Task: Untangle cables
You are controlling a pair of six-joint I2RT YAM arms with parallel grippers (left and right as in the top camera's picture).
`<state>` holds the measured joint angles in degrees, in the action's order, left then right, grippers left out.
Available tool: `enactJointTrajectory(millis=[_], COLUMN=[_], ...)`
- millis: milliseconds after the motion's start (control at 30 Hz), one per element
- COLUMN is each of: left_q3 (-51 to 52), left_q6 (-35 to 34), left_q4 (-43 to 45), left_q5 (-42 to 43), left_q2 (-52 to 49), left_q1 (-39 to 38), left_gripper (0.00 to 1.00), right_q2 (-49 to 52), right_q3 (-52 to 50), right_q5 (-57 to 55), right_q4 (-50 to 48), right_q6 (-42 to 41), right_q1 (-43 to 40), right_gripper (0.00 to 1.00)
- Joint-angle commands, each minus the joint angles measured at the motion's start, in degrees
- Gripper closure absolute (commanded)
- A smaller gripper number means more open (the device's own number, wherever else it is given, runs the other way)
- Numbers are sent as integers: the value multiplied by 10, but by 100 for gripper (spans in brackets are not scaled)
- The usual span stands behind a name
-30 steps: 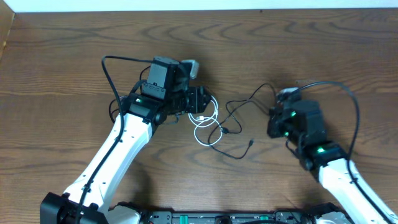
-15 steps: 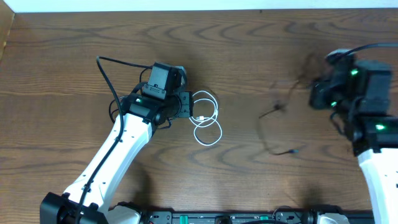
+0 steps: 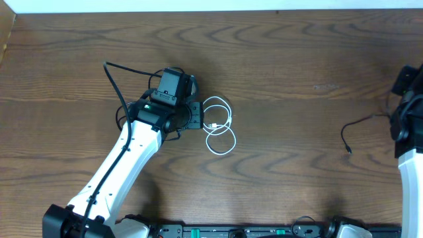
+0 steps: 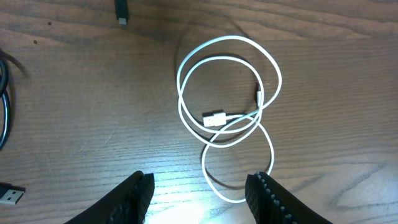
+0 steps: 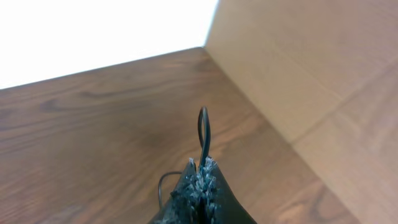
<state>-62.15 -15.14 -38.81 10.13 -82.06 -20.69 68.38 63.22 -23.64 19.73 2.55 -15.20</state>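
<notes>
A dark wooden table (image 3: 297,59) seen from above, with a robot arm on each side.

The white cable (image 4: 180,84) lies flat on the table left of centre, coiled in a few overlapping loops, a larger pair above and a smaller one below. Its white USB plug (image 4: 214,118) rests inside the loops where they cross. The left end effector (image 4: 204,186) hovers just beside the lower loop, its two black fingers (image 4: 140,193) spread wide with nothing between them. The small loop lies well below the fingertips.

The black cable (image 3: 357,123) is well apart from the white one, at the far right side of the table. It runs in a thin curve from the right arm out towards the centre, with its free end lying on the wood. The right end effector (image 5: 200,174) is closed tight on it, and a narrow loop of black cable (image 5: 203,130) stands up from between the pinched fingertips. A pale wood panel (image 5: 311,74) borders the table beyond it.
</notes>
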Motion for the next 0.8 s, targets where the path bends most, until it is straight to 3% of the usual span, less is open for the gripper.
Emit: enactJointTrajectory(millis=[0, 300, 633, 767], left_q3=[0, 0, 0, 0], left_q6=[5, 5, 5, 5], left_q4=[-2, -9, -8, -8], left_q5=[-7, -7, -7, -7], left_q2=[7, 7, 7, 7], left_q1=[0, 0, 0, 0], left_gripper=[47, 41, 41, 41], right_q2=[21, 83, 99, 96], right_q3=[7, 7, 9, 9], right_q5=[-32, -34, 14, 32], right_q4=[-7, -55, -271, -285], right_q6=[9, -19, -24, -25], right_q1=[-28, -121, -143, -143], right_gripper=[99, 99, 99, 99])
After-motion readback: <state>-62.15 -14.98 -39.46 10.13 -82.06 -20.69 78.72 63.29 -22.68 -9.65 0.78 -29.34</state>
